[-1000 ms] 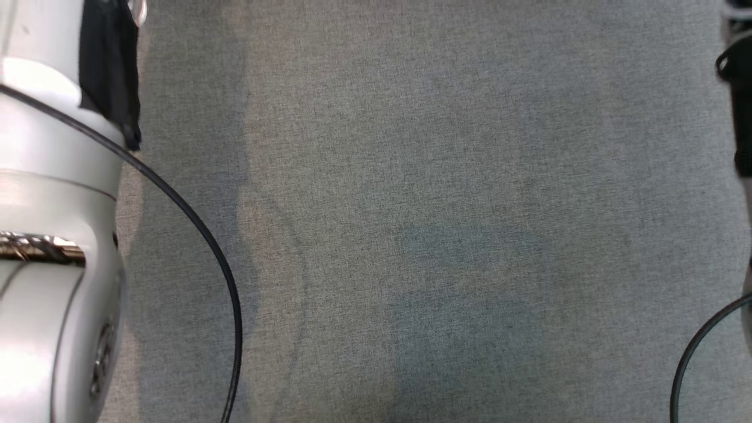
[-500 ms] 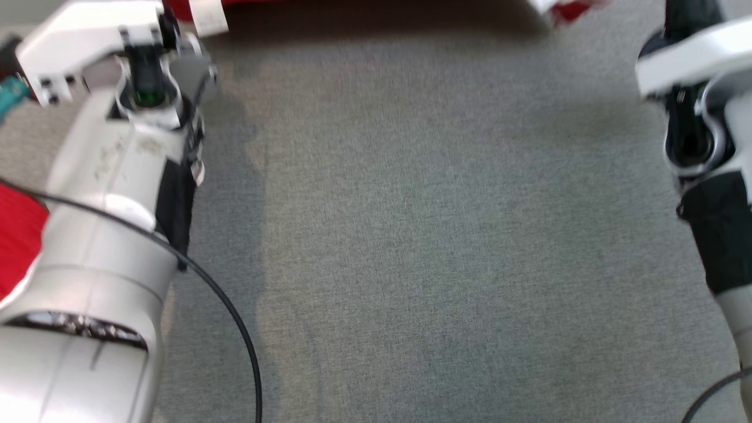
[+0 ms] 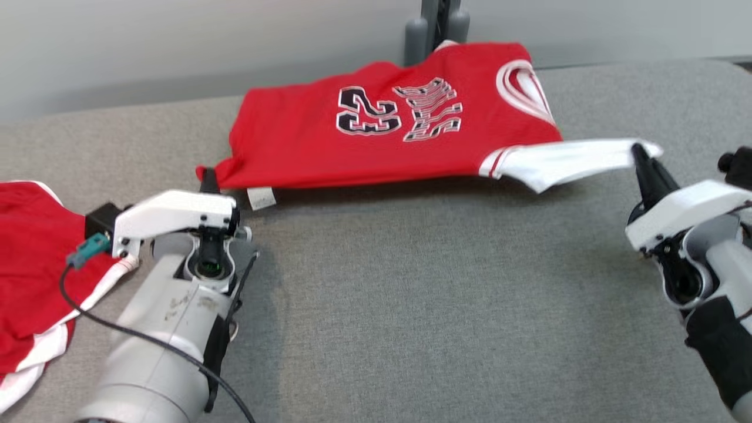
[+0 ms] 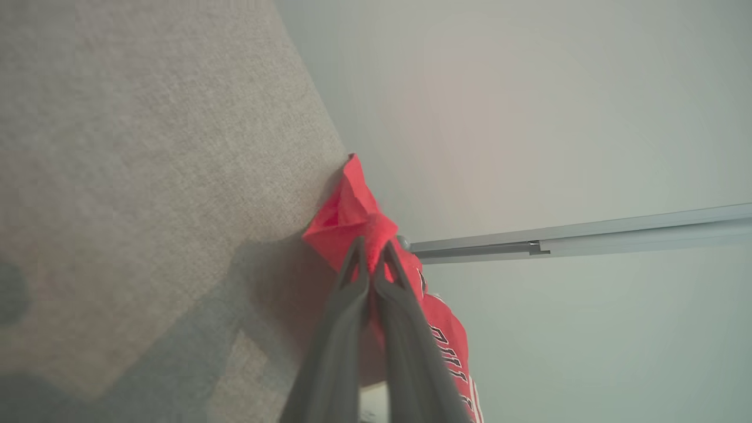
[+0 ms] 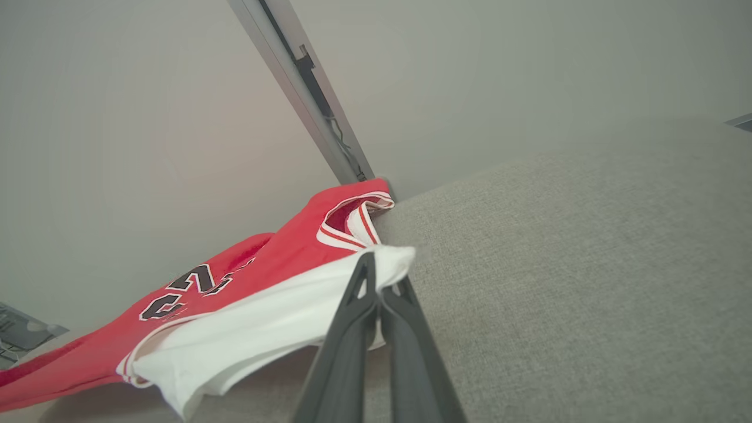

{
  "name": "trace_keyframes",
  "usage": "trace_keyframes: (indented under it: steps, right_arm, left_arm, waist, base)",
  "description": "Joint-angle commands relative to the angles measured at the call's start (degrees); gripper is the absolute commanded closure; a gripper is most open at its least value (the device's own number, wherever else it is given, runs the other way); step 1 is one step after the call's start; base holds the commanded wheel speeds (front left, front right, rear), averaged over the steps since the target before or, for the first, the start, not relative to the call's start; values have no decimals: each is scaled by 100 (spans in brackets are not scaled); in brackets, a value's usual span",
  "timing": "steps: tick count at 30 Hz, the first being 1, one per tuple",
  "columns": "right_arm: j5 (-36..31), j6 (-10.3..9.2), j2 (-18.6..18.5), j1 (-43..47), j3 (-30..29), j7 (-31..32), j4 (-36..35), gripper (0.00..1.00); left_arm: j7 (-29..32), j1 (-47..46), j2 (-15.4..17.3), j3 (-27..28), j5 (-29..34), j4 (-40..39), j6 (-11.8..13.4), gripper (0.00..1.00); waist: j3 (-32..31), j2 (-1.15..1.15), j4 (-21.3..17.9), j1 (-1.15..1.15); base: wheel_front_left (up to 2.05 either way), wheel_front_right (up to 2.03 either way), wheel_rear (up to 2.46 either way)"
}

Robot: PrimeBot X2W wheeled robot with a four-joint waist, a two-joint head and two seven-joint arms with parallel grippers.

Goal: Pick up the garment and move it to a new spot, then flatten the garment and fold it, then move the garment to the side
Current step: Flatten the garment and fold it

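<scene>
Stretching a red jersey with white sleeves and a black-and-white 23 printed on it between its 2 arms, the robot holds the garment spread over the far part of a grey woven-fabric work surface. The left gripper is clamped on a red hem corner, where a small white label hangs just beside its fingers. In the left wrist view the 2 dark fingers press together with red cloth bunched at their tips. The right gripper is pinched on the tip of a white sleeve, and the right wrist view shows its fingers closed tight on the fabric.

The jersey's near edge hangs clear of the surface and casts a band of shadow beneath it. Whether the far edge, by the grey upright post, rests on the surface cannot be told. Another red garment with white trim lies crumpled at the robot's left, beside the left forearm.

By the look of it, the job stands in step 1 of 3: the jersey is picked up and off the surface, but not yet laid at a new spot. Flattening, folding and the final move to the side all appear to remain.
</scene>
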Motion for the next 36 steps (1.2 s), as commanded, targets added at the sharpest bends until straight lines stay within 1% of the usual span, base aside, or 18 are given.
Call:
trace_keyframes:
  steps: [1, 6, 8, 14, 22, 27, 33, 36]
  right_arm:
    - [101, -1, -105, 156, 68, 62, 30, 100]
    - [275, -2, -252, 469, 329, 243, -22, 100]
    - [357, -2, -364, 696, 574, 422, -90, 100]
    - [452, -2, -617, 1067, 1034, 727, -261, 100]
    - [654, -2, -1007, 1356, 1525, 1241, -565, 100]
    - [794, -3, -1258, 1453, 1691, 1557, -701, 100]
    - [978, -3, -1540, 1584, 1861, 1951, -1049, 100]
    - [1058, -3, -1709, 1681, 1968, 2193, -1256, 100]
  left_arm:
    - [-12, 148, 66, 40, 74, 77, -28, 100]
    - [-12, 518, 66, 87, 154, 161, -133, 100]
    - [-12, 802, 68, 3, 256, 145, -123, 100]
    - [-12, 1264, 67, -128, 586, 97, -153, 100]
    - [-12, 1717, 65, 67, 1152, 10, -234, 100]
    - [-13, 2036, 72, 295, 1454, -181, -294, 100]
    - [-19, 2383, 72, 473, 1864, -435, -202, 100]
    - [-19, 2567, 115, 444, 2068, -611, -165, 100]
  waist:
    - [-231, 0, 44, 0]
    - [-486, 0, 55, 0]
    - [-667, 0, 60, 0]
    - [-954, 0, 62, 0]
    - [-1189, 0, 64, 0]
    - [-1296, 0, 65, 0]
    - [-1392, 0, 73, 0]
    - [-1429, 0, 79, 0]
  base:
    - [0, 0, 0]
    - [0, 0, 0]
    - [0, 0, 0]
    - [0, 0, 0]
    - [0, 0, 0]
    - [0, 0, 0]
    - [0, 0, 0]
    - [0, 0, 0]
